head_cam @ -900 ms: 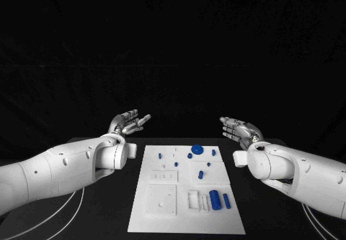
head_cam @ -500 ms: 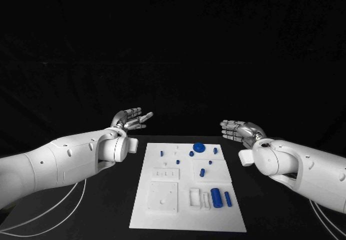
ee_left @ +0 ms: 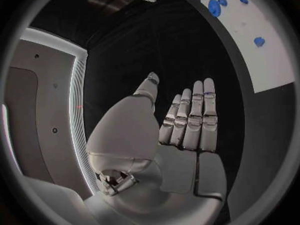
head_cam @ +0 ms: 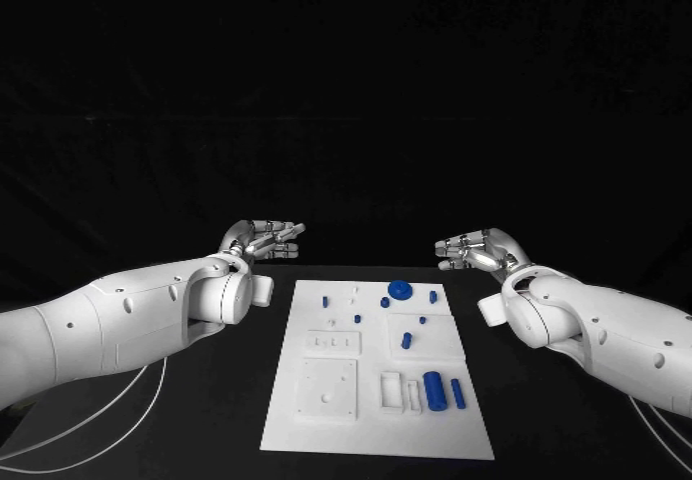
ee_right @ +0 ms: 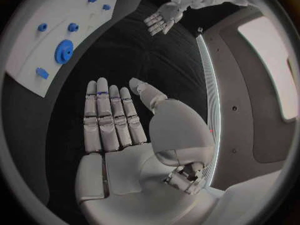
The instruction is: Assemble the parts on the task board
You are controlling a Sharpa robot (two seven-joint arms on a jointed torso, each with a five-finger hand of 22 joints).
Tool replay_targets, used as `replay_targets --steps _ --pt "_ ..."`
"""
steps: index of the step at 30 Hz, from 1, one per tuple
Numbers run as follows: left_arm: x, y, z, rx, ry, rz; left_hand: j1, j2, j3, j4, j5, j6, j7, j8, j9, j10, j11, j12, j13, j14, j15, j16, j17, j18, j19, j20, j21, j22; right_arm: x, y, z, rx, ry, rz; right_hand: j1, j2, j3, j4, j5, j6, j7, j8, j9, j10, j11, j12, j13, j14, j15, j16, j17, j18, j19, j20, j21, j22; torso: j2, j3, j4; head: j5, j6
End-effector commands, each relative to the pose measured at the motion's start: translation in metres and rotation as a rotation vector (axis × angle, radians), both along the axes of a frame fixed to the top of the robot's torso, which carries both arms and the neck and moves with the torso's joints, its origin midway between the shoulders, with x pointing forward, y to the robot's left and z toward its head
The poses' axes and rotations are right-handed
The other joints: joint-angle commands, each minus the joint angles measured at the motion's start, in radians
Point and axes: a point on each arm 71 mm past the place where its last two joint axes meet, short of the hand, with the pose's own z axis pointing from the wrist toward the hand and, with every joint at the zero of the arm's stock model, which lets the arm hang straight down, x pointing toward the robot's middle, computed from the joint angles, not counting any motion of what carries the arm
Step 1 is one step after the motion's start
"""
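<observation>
Board (head_cam: 378, 395) between hands; left hand (head_cam: 265, 240), right hand (head_cam: 477, 248) both empty, fingers spread; parts (head_cam: 434, 386) nearer right.

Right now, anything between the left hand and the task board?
No. In the head view only bare black table separates the left hand from the task board.

One white task board (head_cam: 378, 440) lies on one black table (head_cam: 548, 420). About nine blue parts (head_cam: 433, 385) sit on the board: one round gear-like disc (head_cam: 400, 290), two long cylinders side by side, and roughly six small pieces. Two silver hands, left hand (head_cam: 265, 240) and right hand (head_cam: 473, 248).
</observation>
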Motion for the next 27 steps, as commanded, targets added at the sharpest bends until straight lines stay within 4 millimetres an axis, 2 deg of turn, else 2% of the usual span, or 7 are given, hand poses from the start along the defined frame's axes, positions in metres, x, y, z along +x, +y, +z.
replay_targets --steps 1,6,8,11,15,20,27 --pt "-0.004 -0.008 0.004 -0.013 -0.008 -0.097 0.003 0.021 -0.012 -0.030 0.003 0.055 -0.002 0.007 0.004 0.053 -0.011 0.006 0.000 0.060 -0.022 0.021 0.008 -0.011 0.036 -0.021 0.029 0.011 0.000 0.012 0.008 -0.270 -0.158 0.139 0.015 -0.014 -0.019 -0.005 0.008 0.020 -0.007 0.001 0.002 0.024 -0.014 0.005 0.001 0.103 -0.037 0.029 0.019 -0.001 0.097 -0.041 0.041 0.013 0.017 0.0000 0.0100 -0.008 0.005" --pt "-0.013 -0.014 0.007 -0.026 -0.002 -0.188 0.024 0.038 -0.021 -0.062 0.006 0.060 -0.005 0.006 0.004 0.069 -0.023 0.003 0.000 0.166 -0.064 0.091 0.027 -0.017 0.106 -0.069 0.110 0.054 0.003 0.022 0.014 -0.449 -0.239 0.205 0.028 -0.021 -0.117 0.001 0.022 0.038 -0.017 -0.003 -0.001 0.042 -0.033 0.004 0.001 0.232 -0.084 0.144 0.118 0.011 0.262 -0.100 0.120 0.043 0.040 -0.0039 0.0218 -0.010 0.015" --pt "-0.017 -0.017 0.008 -0.027 0.002 -0.221 0.019 0.054 -0.043 -0.084 0.005 0.060 -0.004 0.006 0.004 0.068 -0.024 0.004 0.001 0.165 -0.067 0.118 0.036 -0.026 0.067 -0.079 0.179 0.104 0.004 0.025 0.015 -0.522 -0.259 0.227 0.039 -0.026 -0.147 -0.005 0.032 0.032 -0.018 -0.001 -0.002 0.030 -0.036 0.007 0.002 0.235 -0.094 0.267 0.190 0.017 0.320 -0.117 0.156 0.061 0.049 -0.0052 0.0295 -0.015 0.018" --pt "-0.023 -0.020 0.010 -0.029 0.011 -0.263 0.016 0.058 -0.055 -0.096 0.004 0.053 -0.004 0.006 0.003 0.062 -0.024 0.003 0.001 0.163 -0.073 0.163 0.048 -0.025 0.027 -0.083 0.258 0.160 0.005 0.034 0.016 -0.652 -0.267 0.261 0.050 -0.034 -0.168 -0.007 0.067 0.020 -0.016 -0.003 -0.003 0.019 -0.033 0.004 0.001 0.226 -0.098 0.451 0.315 0.039 0.366 -0.121 0.221 0.106 0.065 -0.0078 0.0375 -0.013 0.022" --pt "-0.030 -0.021 0.013 -0.035 0.017 -0.292 0.011 0.054 -0.057 -0.096 0.004 0.047 -0.003 0.005 0.003 0.056 -0.025 0.003 0.001 0.173 -0.077 0.194 0.056 -0.021 0.023 -0.086 0.293 0.183 0.007 0.042 0.019 -0.767 -0.266 0.272 0.039 -0.037 -0.196 -0.004 0.007 0.009 -0.017 -0.004 -0.003 0.008 -0.032 0.004 0.001 0.215 -0.093 0.573 0.402 0.048 0.390 -0.115 0.259 0.140 0.086 -0.0106 0.0402 -0.016 0.027" --pt "-0.036 -0.024 0.016 -0.041 0.023 -0.321 0.007 0.052 -0.055 -0.098 0.004 0.042 -0.002 0.005 0.003 0.051 -0.024 0.003 0.001 0.171 -0.080 0.228 0.063 -0.019 0.013 -0.089 0.326 0.205 0.007 0.051 0.021 -0.875 -0.282 0.283 0.045 -0.054 -0.146 -0.007 -0.006 0.011 -0.018 -0.004 -0.003 0.017 -0.034 0.003 0.001 0.197 -0.092 0.706 0.477 0.020 0.416 -0.131 0.320 0.196 0.108 -0.0177 0.0496 -0.028 0.036" --pt "-0.041 -0.027 0.021 -0.039 0.022 -0.351 0.003 0.050 -0.055 -0.098 0.003 0.040 -0.002 0.005 0.003 0.043 -0.024 0.003 0.000 0.181 -0.084 0.247 0.070 -0.015 0.021 -0.093 0.351 0.219 0.004 0.066 0.022 -0.968 -0.306 0.308 0.029 -0.071 -0.104 -0.001 -0.052 0.014 -0.019 -0.003 -0.002 0.020 -0.034 0.004 0.001 0.173 -0.090 0.770 0.488 0.012 0.400 -0.127 0.353 0.247 0.132 -0.0173 0.0534 -0.025 0.049"
